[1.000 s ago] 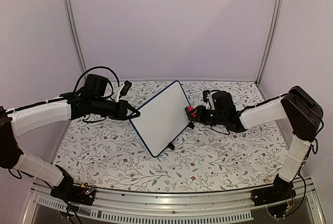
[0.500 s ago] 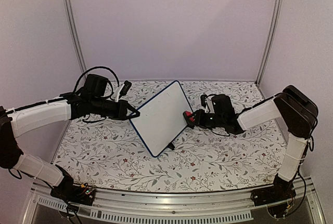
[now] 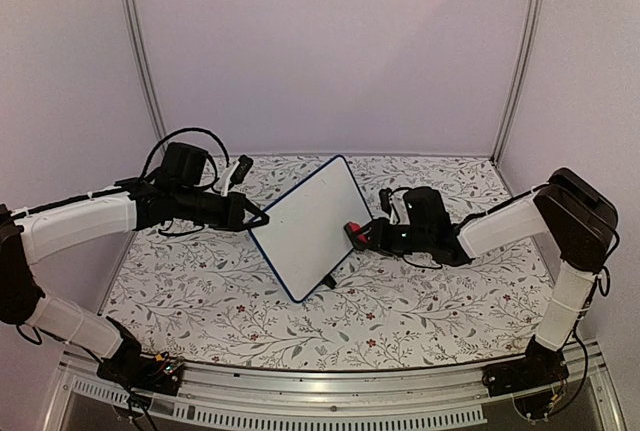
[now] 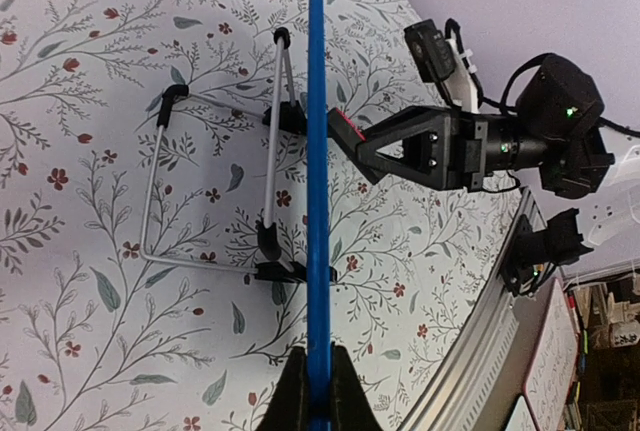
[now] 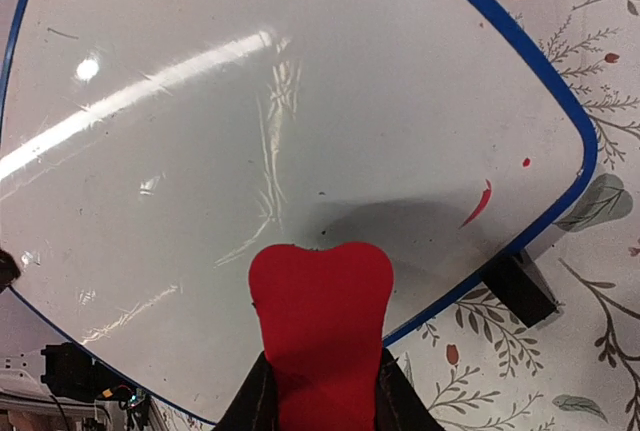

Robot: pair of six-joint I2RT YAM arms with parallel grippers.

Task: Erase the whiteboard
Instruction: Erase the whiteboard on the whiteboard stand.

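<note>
The whiteboard (image 3: 308, 226) stands tilted on its wire stand in the middle of the floral table, white with a blue rim. My left gripper (image 3: 262, 219) is shut on its left edge; in the left wrist view the blue rim (image 4: 318, 171) runs straight up from between the jaws of the left gripper (image 4: 318, 396). My right gripper (image 3: 357, 233) is shut on the red eraser (image 5: 320, 326), which presses against the board's face (image 5: 250, 131) near its lower right. A small red streak (image 5: 476, 205) and a red dot (image 5: 526, 162) show on the board by the rim.
The wire stand (image 4: 215, 186) with black clip feet (image 5: 518, 289) props the board from behind. Purple walls enclose the table on three sides. A metal rail (image 3: 320, 391) runs along the near edge between the arm bases.
My right gripper has moved left with the red eraser, from the board's right corner down along its lower right edge. The left arm and the board have stayed still.
</note>
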